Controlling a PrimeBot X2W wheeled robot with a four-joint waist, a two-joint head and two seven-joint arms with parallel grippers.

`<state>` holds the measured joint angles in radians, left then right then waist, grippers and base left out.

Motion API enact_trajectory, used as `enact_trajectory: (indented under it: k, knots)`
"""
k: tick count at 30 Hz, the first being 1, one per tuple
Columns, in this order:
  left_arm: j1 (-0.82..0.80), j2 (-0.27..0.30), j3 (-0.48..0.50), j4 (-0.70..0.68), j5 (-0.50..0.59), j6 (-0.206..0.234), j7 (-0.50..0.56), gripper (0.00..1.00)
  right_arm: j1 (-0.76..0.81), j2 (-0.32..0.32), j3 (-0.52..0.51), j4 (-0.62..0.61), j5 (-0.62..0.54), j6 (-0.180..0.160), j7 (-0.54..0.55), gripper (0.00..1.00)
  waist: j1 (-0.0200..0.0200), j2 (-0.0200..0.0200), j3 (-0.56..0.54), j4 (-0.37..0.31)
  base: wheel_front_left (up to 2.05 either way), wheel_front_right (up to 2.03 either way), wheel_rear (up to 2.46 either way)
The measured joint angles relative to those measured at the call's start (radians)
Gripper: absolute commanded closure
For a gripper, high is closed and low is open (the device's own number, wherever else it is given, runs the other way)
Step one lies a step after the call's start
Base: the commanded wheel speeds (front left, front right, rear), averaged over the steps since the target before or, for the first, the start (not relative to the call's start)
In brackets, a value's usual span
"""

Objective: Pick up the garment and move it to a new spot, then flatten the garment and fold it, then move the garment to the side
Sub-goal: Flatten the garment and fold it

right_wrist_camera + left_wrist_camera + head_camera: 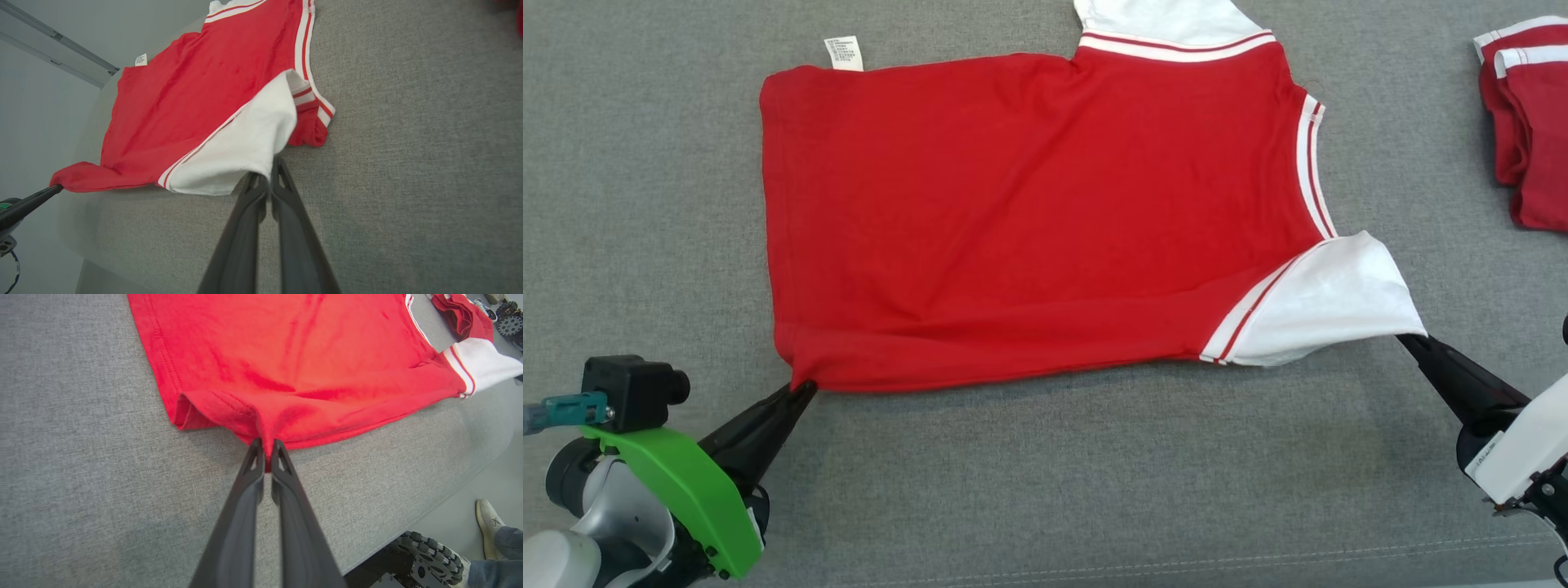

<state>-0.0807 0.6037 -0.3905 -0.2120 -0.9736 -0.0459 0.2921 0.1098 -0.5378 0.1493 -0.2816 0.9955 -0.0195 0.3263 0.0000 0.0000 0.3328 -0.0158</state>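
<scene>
The garment [1029,220] is a red T-shirt with white sleeves and striped trim, spread flat on the grey table with its hem to the left. My left gripper [805,388] is shut on the near hem corner; in the left wrist view red cloth [286,367] is pinched between the tips of that gripper [266,446]. My right gripper [1409,341] is shut on the edge of the near white sleeve [1331,306], seen closely in the right wrist view with the gripper [267,169] biting the sleeve [241,151]. A white care label [844,52] sticks out at the far hem.
Another folded red garment [1531,122] lies at the table's far right. The grey table [1045,474] has bare room in front of the shirt. A person's shoe [488,526] and a wheeled base [425,555] stand on the floor beyond the table edge.
</scene>
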Motion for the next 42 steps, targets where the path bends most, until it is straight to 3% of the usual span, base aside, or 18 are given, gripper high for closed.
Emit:
enact_trajectory:
  k: [16,27,33,42]
  knots:
    - [0.040,0.037,0.034,-0.068,-0.006,0.017,-0.003,1.00,0.049,-0.016,-0.045,-0.078,0.000,-0.001,-0.018,1.00,0.0000,0.0000,0.007,0.004,0.00,0.00,0.00]
    - [0.052,0.084,0.066,-0.156,-0.023,0.020,0.015,1.00,0.048,-0.023,-0.131,-0.225,0.053,-0.010,-0.054,1.00,0.0000,0.0000,-0.037,-0.004,0.00,0.00,0.00]
    - [0.119,0.116,0.115,-0.257,-0.128,0.021,0.040,1.00,0.088,-0.019,-0.228,-0.346,0.089,-0.018,-0.093,1.00,0.0000,0.0000,-0.103,-0.020,0.00,0.00,0.00]
    - [0.134,0.180,0.282,-0.454,-0.220,0.055,0.048,1.00,0.107,-0.054,-0.405,-0.542,0.150,-0.029,-0.104,1.00,0.0000,0.0000,-0.184,-0.045,0.00,0.00,0.00]
